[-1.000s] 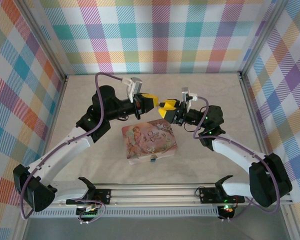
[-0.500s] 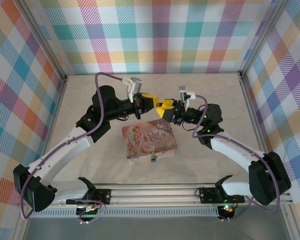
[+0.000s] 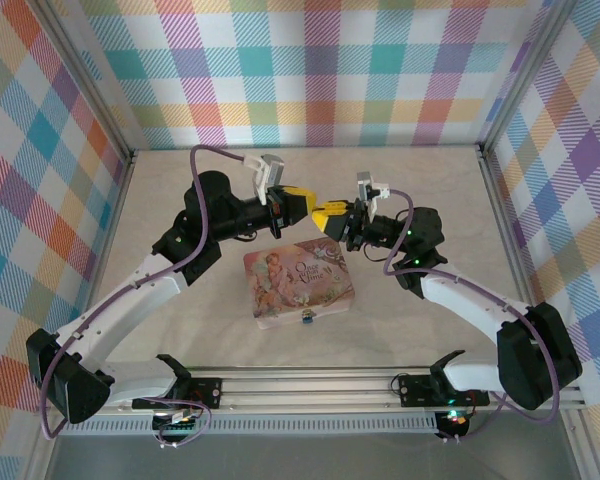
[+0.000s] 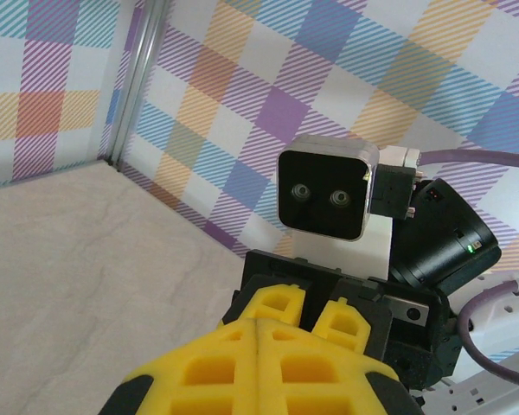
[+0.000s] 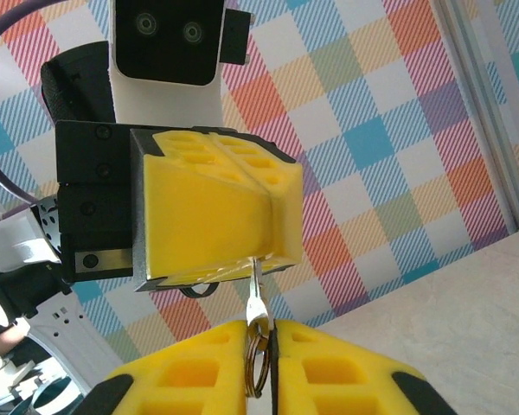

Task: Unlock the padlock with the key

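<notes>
Right wrist: the left gripper [image 5: 259, 229] is pinching the key [image 5: 255, 298] in closed jaws and the right gripper is still closing around its ring; overhead, they are meeting at twelve o'clock of the padlock [image 3: 307, 320].

A robot test cell in a lab: the left arm [image 3: 130, 295] and right arm [image 3: 470, 300] are bolted to an aluminium rail [image 3: 320, 385] at a pale counter [image 3: 160, 190], boxed in by plaid walls [image 3: 310, 70] on metal framing.
</notes>
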`<state>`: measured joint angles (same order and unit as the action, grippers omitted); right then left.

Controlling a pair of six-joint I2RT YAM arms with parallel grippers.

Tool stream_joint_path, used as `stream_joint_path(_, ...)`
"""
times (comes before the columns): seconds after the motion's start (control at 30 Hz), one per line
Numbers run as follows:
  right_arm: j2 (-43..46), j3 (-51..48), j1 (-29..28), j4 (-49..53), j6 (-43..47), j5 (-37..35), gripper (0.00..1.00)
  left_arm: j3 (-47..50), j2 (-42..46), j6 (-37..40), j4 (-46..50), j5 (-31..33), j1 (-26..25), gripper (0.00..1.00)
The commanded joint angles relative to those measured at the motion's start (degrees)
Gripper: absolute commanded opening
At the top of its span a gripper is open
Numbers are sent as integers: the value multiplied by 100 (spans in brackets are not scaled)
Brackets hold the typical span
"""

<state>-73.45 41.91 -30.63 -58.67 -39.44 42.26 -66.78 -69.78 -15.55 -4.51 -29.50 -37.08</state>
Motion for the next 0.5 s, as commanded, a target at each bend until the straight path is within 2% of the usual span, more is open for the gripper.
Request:
stream_joint_path(0.0, 97, 162, -39, -190, 78, -54, 13, 87, 22, 30, 11, 6, -1, 0)
stream_joint_path(0.2, 140, 168, -39, -212, 49, -81, 21, 122, 23, 43, 12, -30, -1, 0)
stream_joint_path(0.47, 132, 203, -39, -184, 25, -22, 20, 131, -15, 11, -14, -30, -1, 0)
